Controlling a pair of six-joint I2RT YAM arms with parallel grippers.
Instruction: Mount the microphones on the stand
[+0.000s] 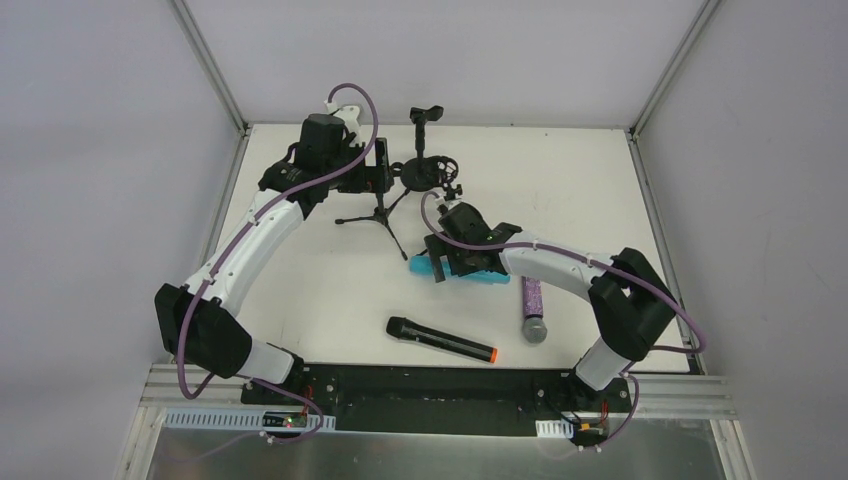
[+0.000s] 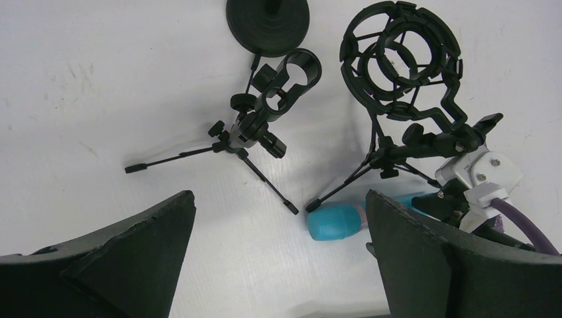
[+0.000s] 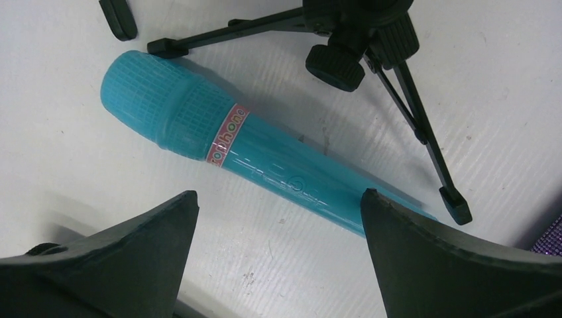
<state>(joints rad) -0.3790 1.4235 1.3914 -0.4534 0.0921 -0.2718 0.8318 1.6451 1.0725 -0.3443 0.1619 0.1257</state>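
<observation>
The turquoise microphone [image 3: 252, 152] lies flat on the white table, head toward the upper left in the right wrist view. My right gripper [image 3: 280, 195] hovers open just above its handle, touching nothing; from above, this right gripper [image 1: 452, 265] covers the middle of the turquoise microphone [image 1: 492, 280]. The black microphone with the orange ring [image 1: 440, 340] lies near the front. The glittery purple microphone [image 1: 532, 308] lies to the right. My left gripper [image 2: 280, 199] is open and empty above the small tripod stand with clip [image 2: 278, 106], beside the shock-mount stand [image 2: 401, 59].
A third stand with a round base [image 2: 268, 23] and a clip on top [image 1: 427, 115] stands at the back. Tripod legs [image 3: 424, 132] spread close to the turquoise microphone. Aluminium frame posts and grey walls border the table [image 1: 300, 300].
</observation>
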